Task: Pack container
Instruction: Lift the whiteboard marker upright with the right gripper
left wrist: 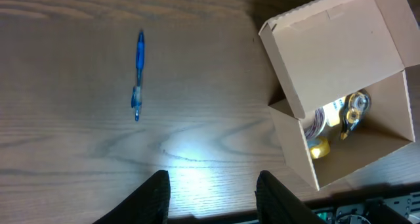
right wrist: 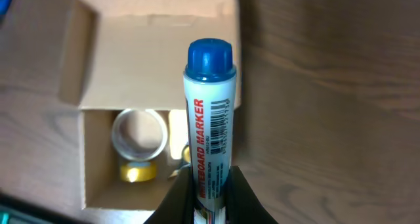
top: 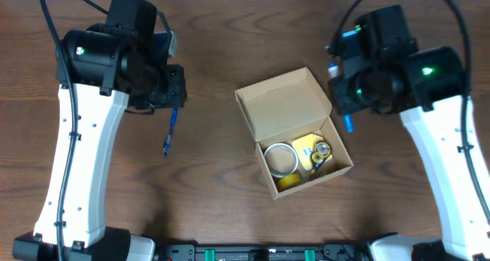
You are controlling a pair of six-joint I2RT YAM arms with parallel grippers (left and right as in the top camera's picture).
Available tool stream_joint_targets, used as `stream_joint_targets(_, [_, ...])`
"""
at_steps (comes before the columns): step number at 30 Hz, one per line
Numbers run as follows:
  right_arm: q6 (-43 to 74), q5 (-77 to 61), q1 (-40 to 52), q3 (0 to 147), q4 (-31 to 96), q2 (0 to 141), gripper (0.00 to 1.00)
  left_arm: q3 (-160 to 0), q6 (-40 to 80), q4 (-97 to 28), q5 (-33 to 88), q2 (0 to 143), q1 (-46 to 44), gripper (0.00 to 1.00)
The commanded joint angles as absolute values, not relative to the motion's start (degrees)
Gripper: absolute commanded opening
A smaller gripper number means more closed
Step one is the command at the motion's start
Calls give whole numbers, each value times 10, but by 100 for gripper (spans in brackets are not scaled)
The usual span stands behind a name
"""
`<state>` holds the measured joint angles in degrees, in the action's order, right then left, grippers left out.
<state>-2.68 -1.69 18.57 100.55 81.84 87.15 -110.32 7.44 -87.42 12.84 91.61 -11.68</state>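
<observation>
Right of table point(top: 207, 207) centre sits the open container point(top: 285, 104). At its 2 o'clock, the right claw point(right wrist: 209, 191) grips a whiteboard marker point(right wrist: 209, 112). The step in hand is probably carrying; next, lowering it inside. The left claw point(left wrist: 211, 188) hangs parted, empty.

You see the marker point(right wrist: 210, 119) only in part from the right wrist: its lower end is hidden between the fingers point(right wrist: 248, 201) and cut by the bottom edge. From the left wrist, the box point(left wrist: 341, 46) runs past the right edge. The golden things point(left wrist: 354, 109) inside include a roll of tape.
</observation>
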Motion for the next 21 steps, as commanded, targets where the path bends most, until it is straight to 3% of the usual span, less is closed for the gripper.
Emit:
stream_joint_targets(1, [-41,-17,216,1013,823,870,9,-1104,68,-873,116,910,-117,44])
stream_joint_targets(21, [-59,-8,233,1011,829,870,10,-1104,68,-862,116,910,-117,47])
